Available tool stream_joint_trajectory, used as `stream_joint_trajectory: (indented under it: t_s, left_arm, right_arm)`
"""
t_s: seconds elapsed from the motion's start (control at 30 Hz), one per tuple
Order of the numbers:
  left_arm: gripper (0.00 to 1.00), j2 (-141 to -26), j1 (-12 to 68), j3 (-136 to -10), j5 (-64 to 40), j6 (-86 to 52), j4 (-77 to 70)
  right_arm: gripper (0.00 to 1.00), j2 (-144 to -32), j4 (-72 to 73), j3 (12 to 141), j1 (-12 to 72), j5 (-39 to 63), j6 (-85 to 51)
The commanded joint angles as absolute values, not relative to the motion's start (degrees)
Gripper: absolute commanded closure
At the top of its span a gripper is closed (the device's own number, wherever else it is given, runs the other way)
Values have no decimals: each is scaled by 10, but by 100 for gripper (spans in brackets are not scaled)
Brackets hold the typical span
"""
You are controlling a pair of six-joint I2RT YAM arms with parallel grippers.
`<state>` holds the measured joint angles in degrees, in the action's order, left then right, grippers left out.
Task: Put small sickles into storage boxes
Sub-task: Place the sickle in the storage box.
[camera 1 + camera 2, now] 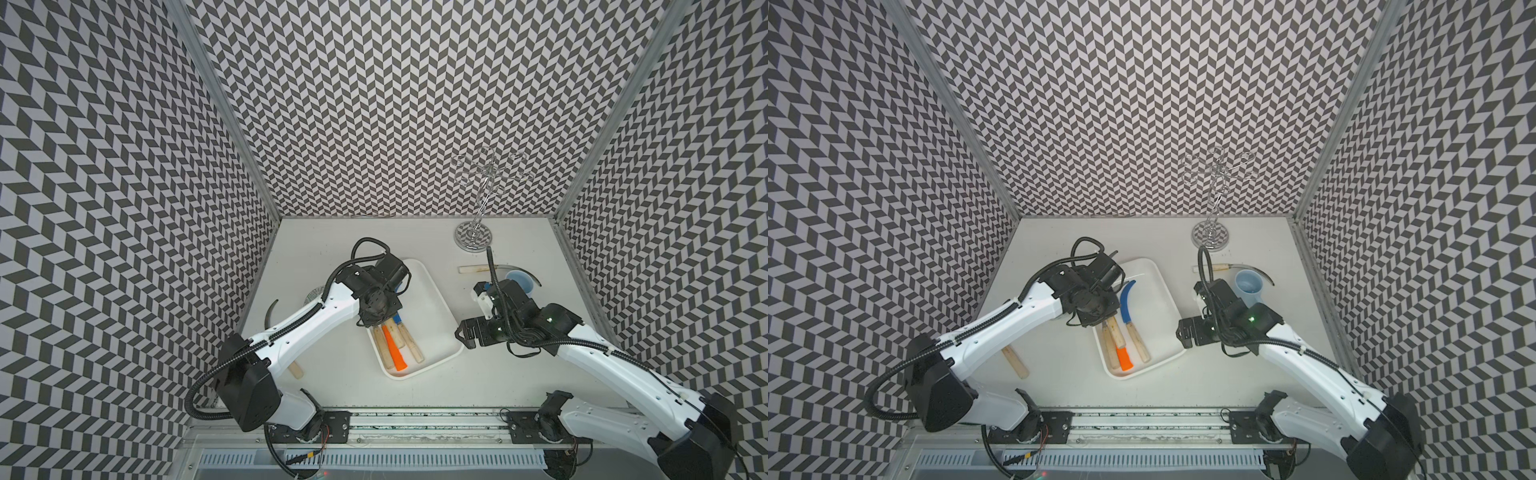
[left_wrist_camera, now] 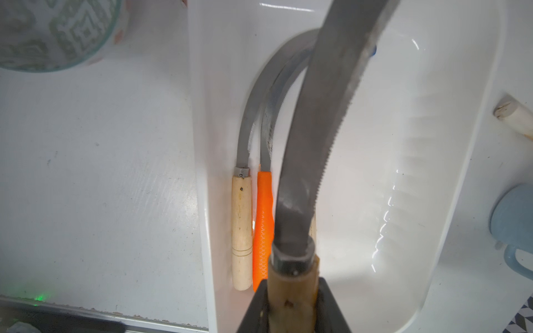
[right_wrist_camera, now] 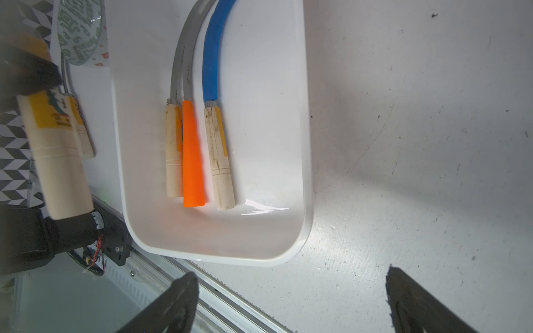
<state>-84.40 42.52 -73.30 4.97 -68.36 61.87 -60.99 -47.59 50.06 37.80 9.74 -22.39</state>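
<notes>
My left gripper [image 1: 380,324] [image 2: 291,302] is shut on the pale wooden handle of a grey-bladed small sickle [image 2: 326,121] [image 1: 1118,332], held just above the white tray, the storage box [image 1: 432,303] [image 1: 1158,316]. Three sickles lie side by side in the tray: a wooden-handled grey one [image 3: 174,150], an orange-handled one [image 3: 192,158] and a blue-bladed one [image 3: 215,49]. One more sickle [image 1: 296,370] lies on the table under the left arm. Another [image 1: 473,269] lies at the back right. My right gripper [image 1: 463,334] [image 3: 290,276] is open and empty over bare table beside the tray's near right corner.
A light blue mug [image 1: 519,278] stands in front of the curved blade of the back-right sickle, close behind my right wrist. A patterned bowl [image 2: 52,31] sits left of the tray, mostly hidden under the left arm. A wire stand [image 1: 473,239] rises at the back.
</notes>
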Motion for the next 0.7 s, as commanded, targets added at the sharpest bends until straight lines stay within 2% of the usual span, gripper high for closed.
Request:
stream_joint_trajectory:
  t_s: [0.0, 0.67]
  left_arm:
    - [96, -857, 434, -748, 45, -696, 583]
    - [96, -948, 440, -743, -5, -696, 488]
  right_arm:
    - [0, -593, -472, 493, 375, 106, -233]
    - [0, -586, -472, 502, 375, 101, -240]
